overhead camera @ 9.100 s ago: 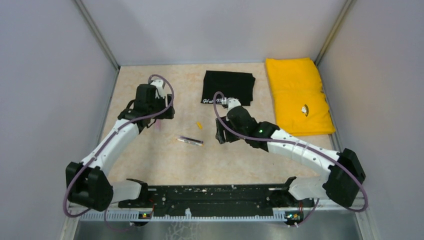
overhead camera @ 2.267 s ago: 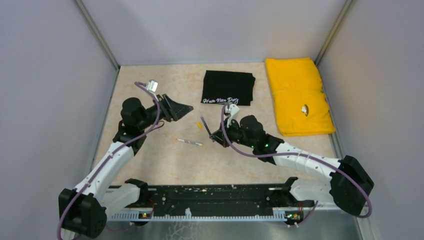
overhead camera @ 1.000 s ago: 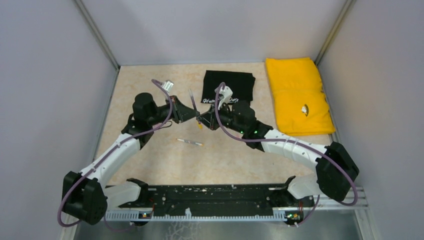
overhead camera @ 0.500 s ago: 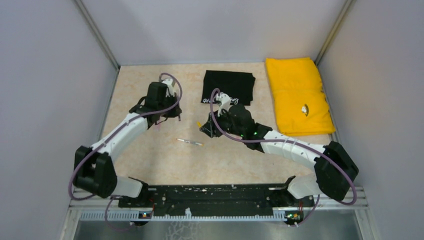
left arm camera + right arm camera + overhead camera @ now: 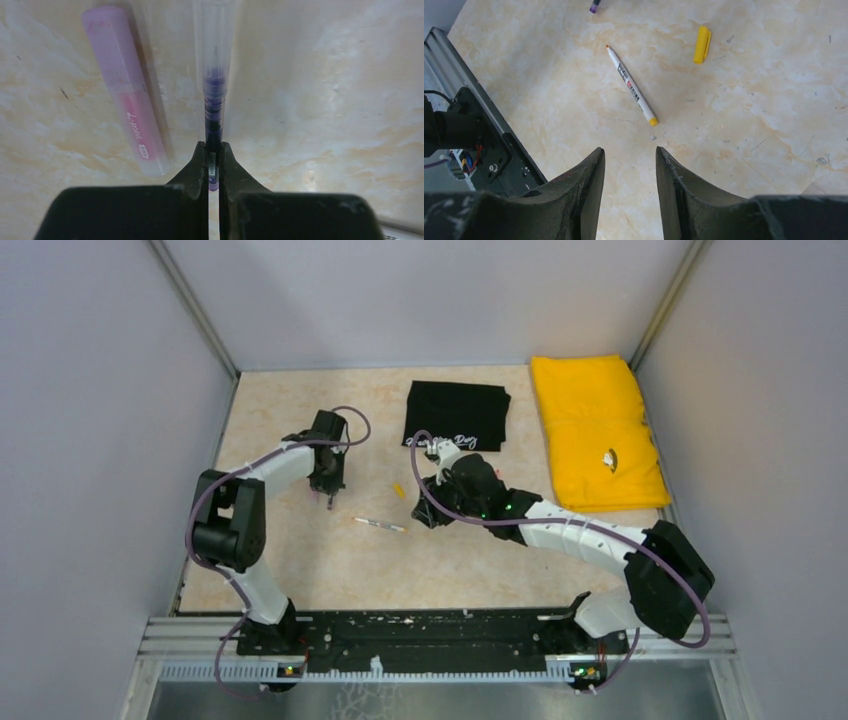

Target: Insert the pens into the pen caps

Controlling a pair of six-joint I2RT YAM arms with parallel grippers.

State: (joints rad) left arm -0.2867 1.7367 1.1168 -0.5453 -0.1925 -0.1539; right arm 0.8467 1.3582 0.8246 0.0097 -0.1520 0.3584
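My left gripper (image 5: 213, 145) is shut on a thin dark purple pen (image 5: 214, 100), whose far end sits inside a clear pale sleeve (image 5: 215, 30). It hangs low over the table at the left (image 5: 329, 483). Beside the held pen a pink pen (image 5: 125, 90) lies flat. A white pen (image 5: 631, 85) with an orange tip lies in the middle (image 5: 381, 525), and a yellow pen cap (image 5: 702, 44) lies apart from it (image 5: 399, 490). My right gripper (image 5: 630, 150) stands open and holds nothing, just right of the white pen (image 5: 427, 512). A small purple piece (image 5: 595, 6) shows at the top edge of the right wrist view.
A folded black cloth (image 5: 457, 415) lies at the back middle. A folded yellow cloth (image 5: 597, 430) is at the back right. The black rail (image 5: 430, 635) runs along the near edge. Grey walls close in the left, right and back.
The grippers met in the middle a second ago. My right gripper has since opened and drawn back. My left arm has carried the purple pen left and down, beside the pink pen.
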